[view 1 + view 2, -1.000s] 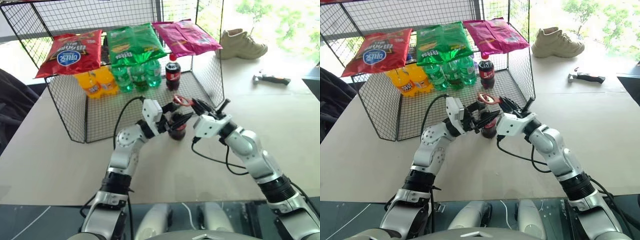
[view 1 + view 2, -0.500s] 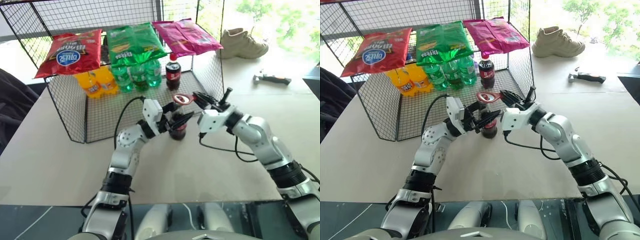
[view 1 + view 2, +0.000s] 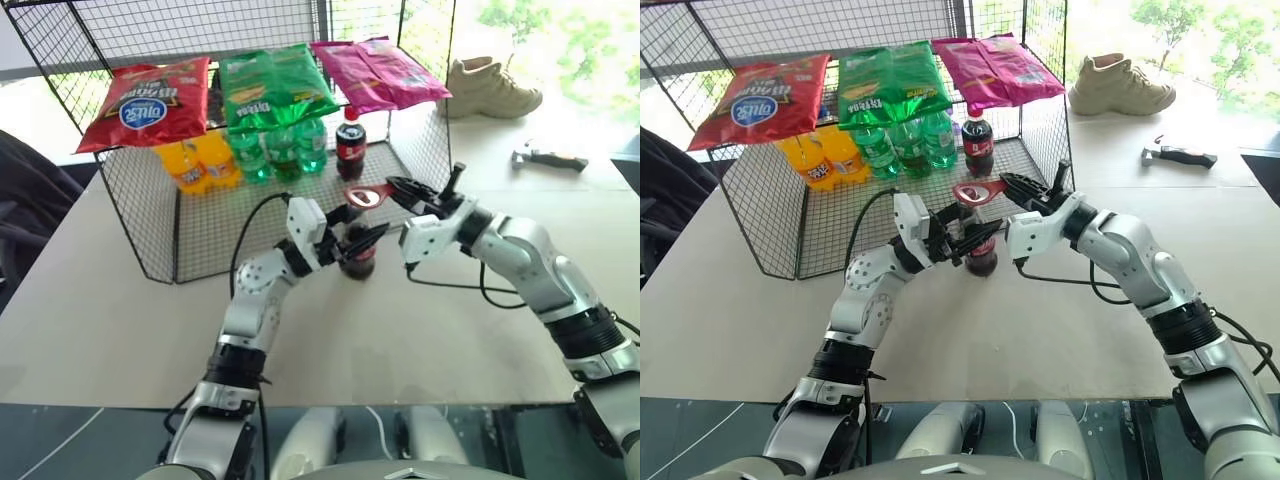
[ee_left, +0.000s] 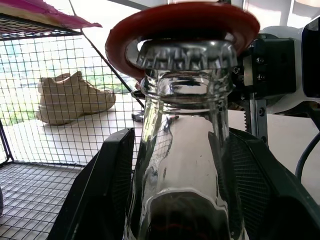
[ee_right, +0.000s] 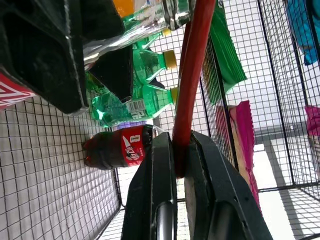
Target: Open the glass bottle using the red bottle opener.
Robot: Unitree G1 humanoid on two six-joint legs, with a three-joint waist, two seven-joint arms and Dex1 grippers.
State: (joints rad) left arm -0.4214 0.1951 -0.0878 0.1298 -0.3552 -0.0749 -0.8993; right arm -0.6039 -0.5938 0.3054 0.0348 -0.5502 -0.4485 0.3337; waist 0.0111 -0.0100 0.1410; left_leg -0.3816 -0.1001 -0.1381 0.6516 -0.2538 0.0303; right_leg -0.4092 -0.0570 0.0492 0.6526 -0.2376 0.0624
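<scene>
The glass bottle (image 3: pixel 357 262) stands on the table in front of the wire rack, with dark drink low in it and a metal crown cap (image 4: pixel 186 52) on its neck. My left gripper (image 3: pixel 358 226) is shut on the glass bottle, one black finger (image 4: pixel 102 192) on each side of the neck. The red bottle opener (image 3: pixel 364 196) lies nearly level, and its ring head (image 4: pixel 182 22) sits over the cap. My right gripper (image 3: pixel 398 188) is shut on the opener's handle (image 5: pixel 191 80) and reaches in from the right.
A wire rack (image 3: pixel 140 235) stands behind the bottle, with chip bags on top and orange, green and plastic cola bottles (image 3: pixel 349 147) inside. A beige shoe (image 3: pixel 495 88) and a black-handled tool (image 3: pixel 545 157) lie at the far right of the table.
My right arm has risen and its wrist has rolled, bringing the opener more level over the cap. The left gripper and the bottle have stayed put.
</scene>
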